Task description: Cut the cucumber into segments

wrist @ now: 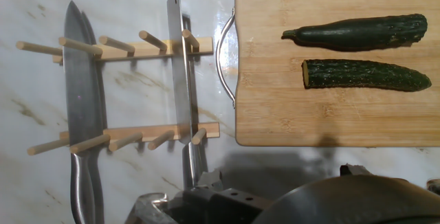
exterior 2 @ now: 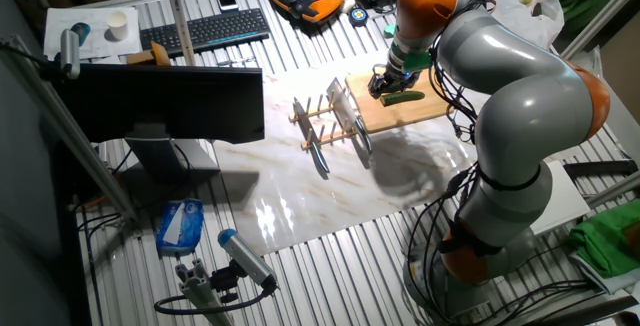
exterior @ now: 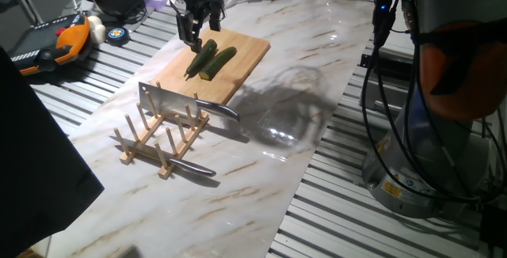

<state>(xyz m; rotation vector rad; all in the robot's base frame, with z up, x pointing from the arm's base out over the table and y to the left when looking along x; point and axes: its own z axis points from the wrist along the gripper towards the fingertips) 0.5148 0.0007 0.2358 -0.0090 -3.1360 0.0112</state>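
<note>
Two cucumber lengths lie side by side on the wooden board, ready for slicing; the cleaver waits upright in the rack; gripper hovers above them, fingers apart, holding nothing.

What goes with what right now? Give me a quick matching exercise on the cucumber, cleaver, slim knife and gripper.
Things:
1. cucumber
2. cleaver
3. slim knife
4. gripper

States:
A. standing on edge in the wooden rack, next to the cutting board
B. hovering over the board
C. lying on the board in two lengths
D. in the rack's far slots

Pairs: 1-C, 2-A, 3-D, 4-B
</note>
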